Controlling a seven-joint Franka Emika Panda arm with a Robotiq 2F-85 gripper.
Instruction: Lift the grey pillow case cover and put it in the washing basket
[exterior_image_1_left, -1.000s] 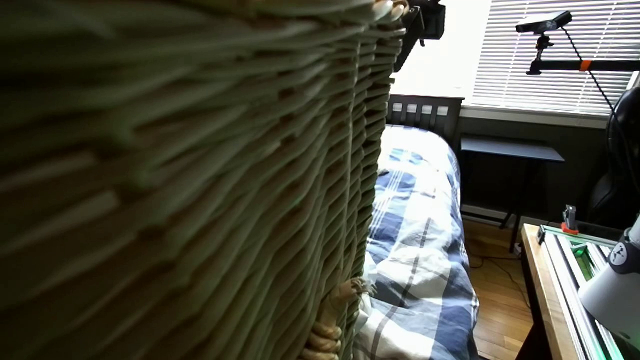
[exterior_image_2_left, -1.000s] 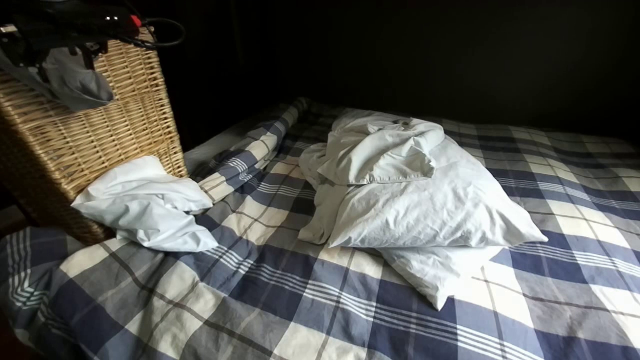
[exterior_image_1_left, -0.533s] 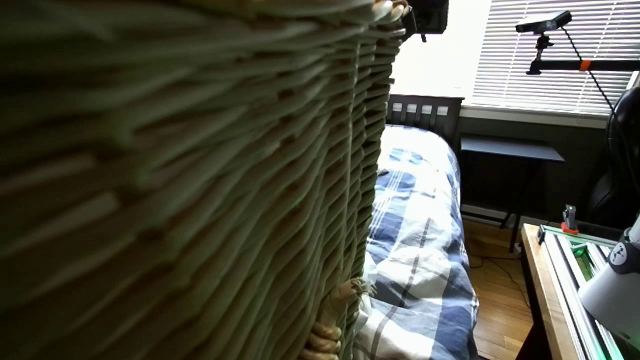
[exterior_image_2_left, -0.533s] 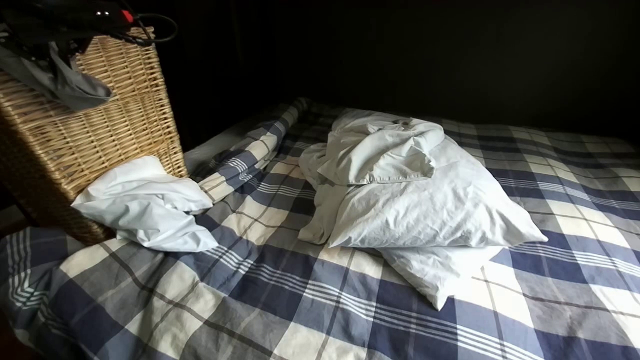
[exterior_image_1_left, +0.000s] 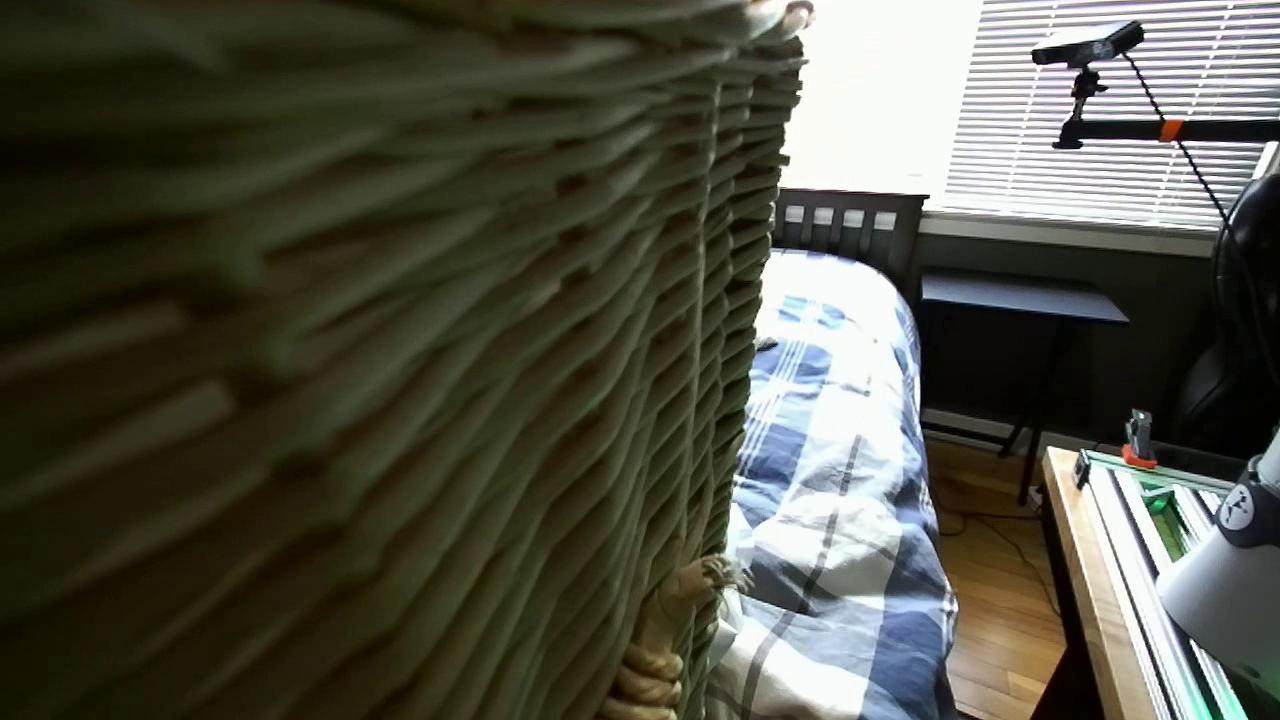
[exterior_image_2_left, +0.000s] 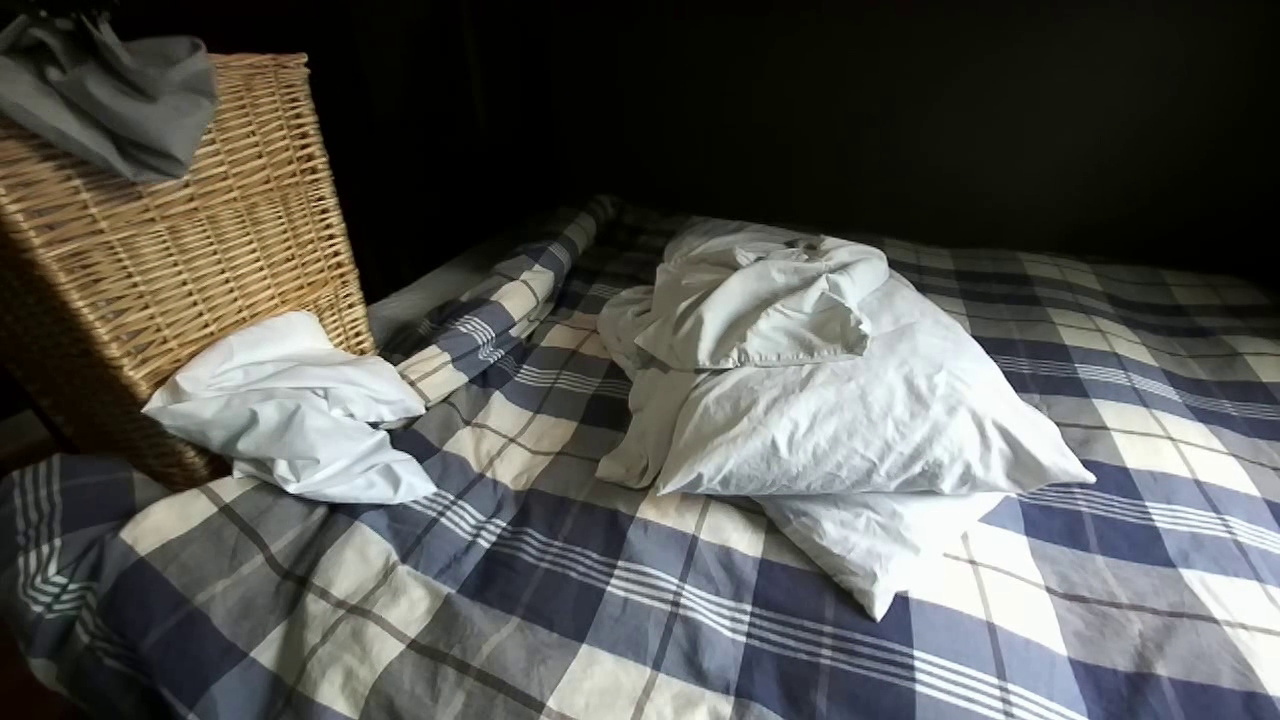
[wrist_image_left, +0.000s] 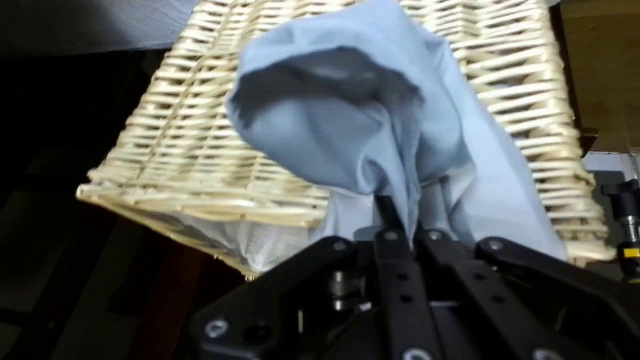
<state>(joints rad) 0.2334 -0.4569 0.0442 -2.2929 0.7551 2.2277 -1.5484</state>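
Starting from the bed (exterior_image_2_left: 600, 590), spread with blue-and-white check. Coming next to the basket (exterior_image_2_left: 260, 220), standing at the bed's edge and looming in both exterior views; cannot tell whether on the bed or beside it. In the wrist view, find its rim (wrist_image_left: 230, 202) and, below that at left, its mouth with pale lining (wrist_image_left: 260, 245). Passing by the white pile (exterior_image_2_left: 840, 430), well apart, and the smaller white cloth (exterior_image_2_left: 300, 410) at the basket's foot. Reaching the cover (wrist_image_left: 440, 125), hanging bunched before the basket's outer wall, high up, not yet in. Ending at the hand (wrist_image_left: 406, 227), clamped on the cover with fingers (wrist_image_left: 387, 212) pressed together.

Turning, most likely, on which side of the rim: see most of the cover ahead of the fingers, over the outer wall, away from the mouth. Cannot read the long axis through the bunching. Probably needs lifting clear and drawing back across the rim before letting go; could otherwise snag on wicker or slip down outside.
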